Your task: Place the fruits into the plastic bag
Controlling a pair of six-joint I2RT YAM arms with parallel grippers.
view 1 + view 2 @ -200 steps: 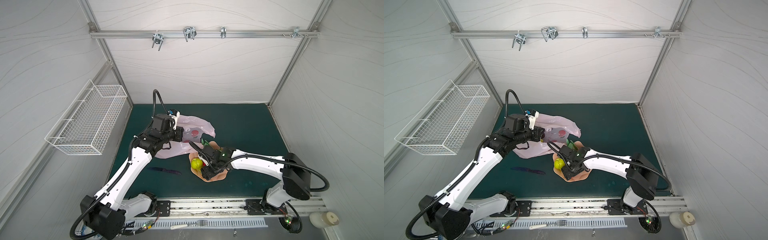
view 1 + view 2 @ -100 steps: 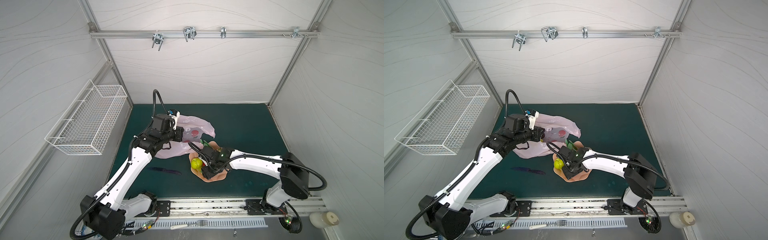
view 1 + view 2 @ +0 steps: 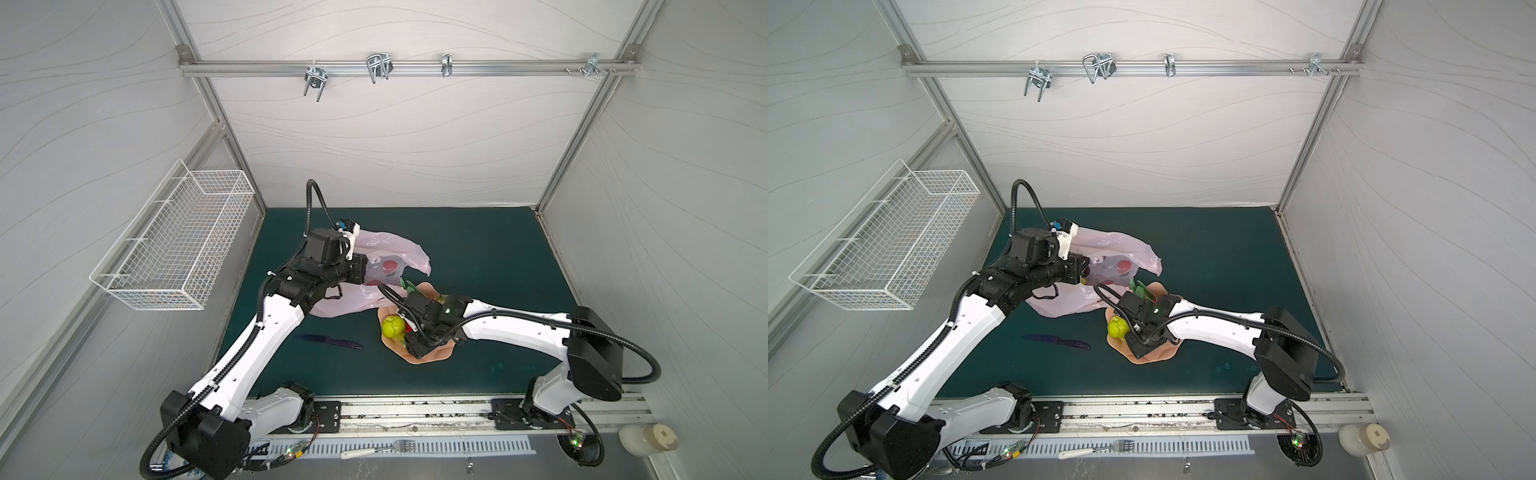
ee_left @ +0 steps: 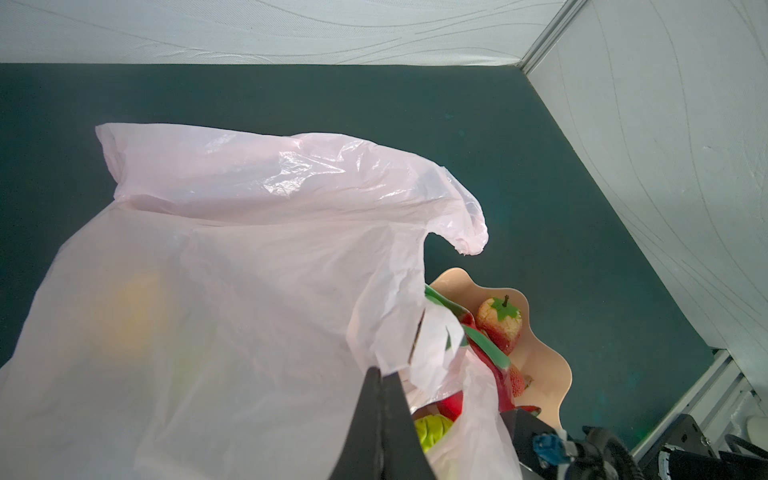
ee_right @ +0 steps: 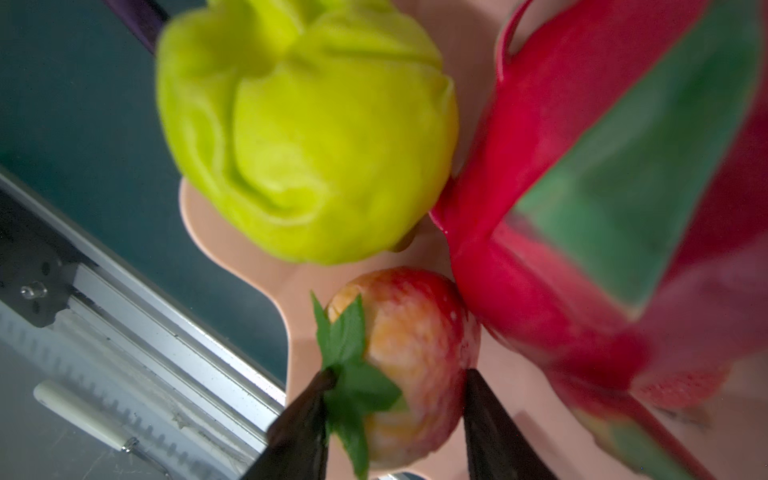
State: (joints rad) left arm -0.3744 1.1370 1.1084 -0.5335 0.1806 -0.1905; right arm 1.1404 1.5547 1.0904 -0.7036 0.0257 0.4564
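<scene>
The left gripper (image 4: 384, 372) was clenched on a fold of the plastic bag (image 3: 386, 249), which lay on the green mat (image 3: 478, 249) just beside the peach bowl (image 3: 436, 357). The right gripper (image 5: 399, 374) was down in the bowl. Its two fingers stood on either side of a strawberry (image 5: 415, 332) and seemed to press it from both sides, one of them on the green leaves. The dragon fruit (image 5: 582, 166) touched this strawberry, and the knobbly green fruit (image 5: 307, 137) lay near it in the same bowl. Because one finger sat on soft leaves, the strawberry could probably turn or slip out when lifted. It could also pull the dragon fruit along and tip it over the rim. The bag film was thin, so it might slide from the left fingers and the mouth would then fall shut. The bag carried a red print (image 3: 388, 266), but no word or brand could be read on it.
</scene>
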